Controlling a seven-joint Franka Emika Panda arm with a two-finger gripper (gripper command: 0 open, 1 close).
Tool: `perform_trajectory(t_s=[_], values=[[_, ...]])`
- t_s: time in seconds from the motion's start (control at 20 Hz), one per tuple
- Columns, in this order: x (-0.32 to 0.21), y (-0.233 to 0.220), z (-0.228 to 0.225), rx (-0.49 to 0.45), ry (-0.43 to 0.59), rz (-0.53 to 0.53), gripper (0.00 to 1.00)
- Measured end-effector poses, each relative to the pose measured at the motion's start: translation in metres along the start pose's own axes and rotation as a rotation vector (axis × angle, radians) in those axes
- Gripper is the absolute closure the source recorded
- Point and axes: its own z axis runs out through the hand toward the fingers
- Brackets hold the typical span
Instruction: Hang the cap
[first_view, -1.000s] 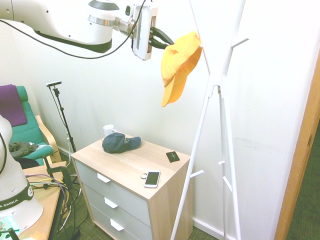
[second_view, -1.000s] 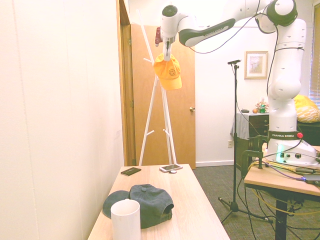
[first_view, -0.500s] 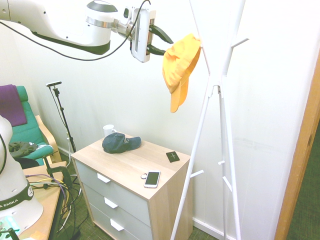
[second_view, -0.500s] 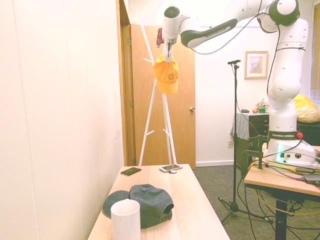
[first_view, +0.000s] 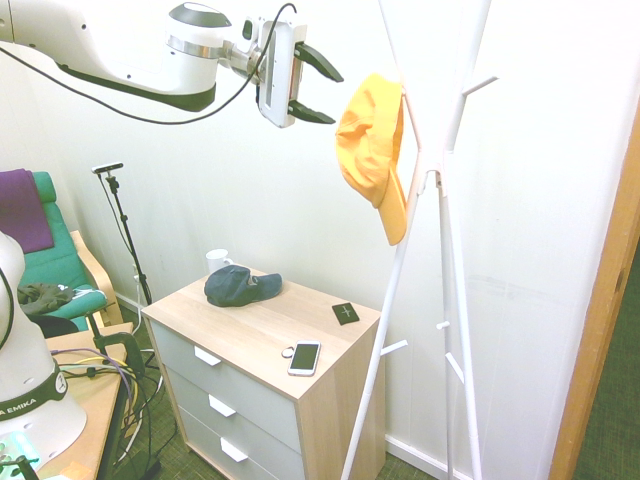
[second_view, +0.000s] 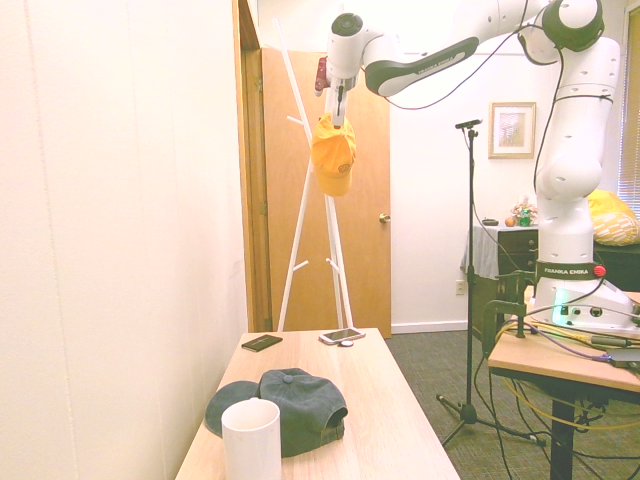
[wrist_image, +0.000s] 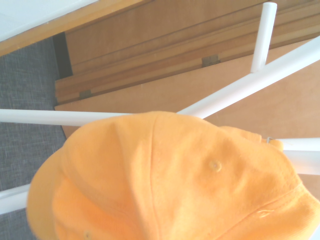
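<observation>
Yellow-orange cap (first_view: 372, 140) hung brim-down on the white coat rack (first_view: 447, 215), just beside the gripper (first_view: 328, 92), whose fingers stood wide apart.

Dresser (first_view: 260, 325): pale wood top bears a dark blue-grey cap (first_view: 241, 286), white mug (first_view: 218, 260) just beside it, phone (first_view: 304, 358), small round item (first_view: 288, 352), dark card-like item (first_view: 345, 313).
</observation>
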Motion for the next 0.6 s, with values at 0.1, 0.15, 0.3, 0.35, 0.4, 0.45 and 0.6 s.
perform_trajectory(t_s=[0.1, 0.15, 0.3, 0.35, 0.4, 0.45, 0.6], values=[[-0.001, -0.003, -0.003, 0.048, -0.031, 0.026, 0.0], [-0.002, -0.006, -0.007, 0.093, -0.068, 0.049, 0.0], [0.004, -0.005, -0.028, 0.222, -0.196, 0.107, 0.0], [0.009, -0.003, -0.037, 0.271, -0.239, 0.124, 0.0], [0.012, -0.001, -0.047, 0.318, -0.282, 0.137, 0.0], [0.015, 0.001, -0.053, 0.364, -0.327, 0.149, 0.0], [0.014, 0.0, -0.06, 0.486, -0.471, 0.171, 0.0]])
